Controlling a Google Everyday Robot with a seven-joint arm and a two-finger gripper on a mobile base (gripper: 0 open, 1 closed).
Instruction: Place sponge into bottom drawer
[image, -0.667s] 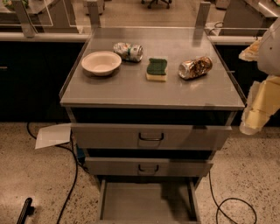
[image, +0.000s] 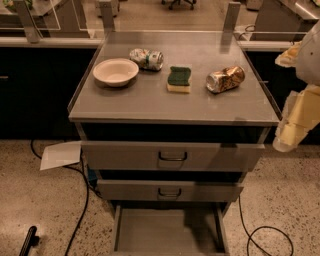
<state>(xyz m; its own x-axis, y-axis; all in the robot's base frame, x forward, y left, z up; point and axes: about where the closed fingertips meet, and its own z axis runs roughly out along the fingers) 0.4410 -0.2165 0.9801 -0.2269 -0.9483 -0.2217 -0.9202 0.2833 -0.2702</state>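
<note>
As you look from the left, a sheet of paper (image: 60, 155) lies on the speckled floor beside the cabinet, with a dark cable (image: 80, 210) trailing past it. On the cabinet top (image: 150, 102) you have a pale bowl (image: 115, 71) at the left, and a crushed green-and-white can (image: 146, 59) just beside it, farther back. The sponge (image: 179, 79) sits near the middle of the top, dark green side up, apart from everything else. To its right lies a crushed coppery can (image: 225, 79) on its side. Below, the two upper drawers (image: 172, 156) are closed, and the bottom drawer (image: 167, 232) is pulled out, its grey floor showing. The gripper (image: 295, 120) hangs off the cabinet's right edge, well apart from the sponge; the claw stands wide open and holds nothing.
</note>
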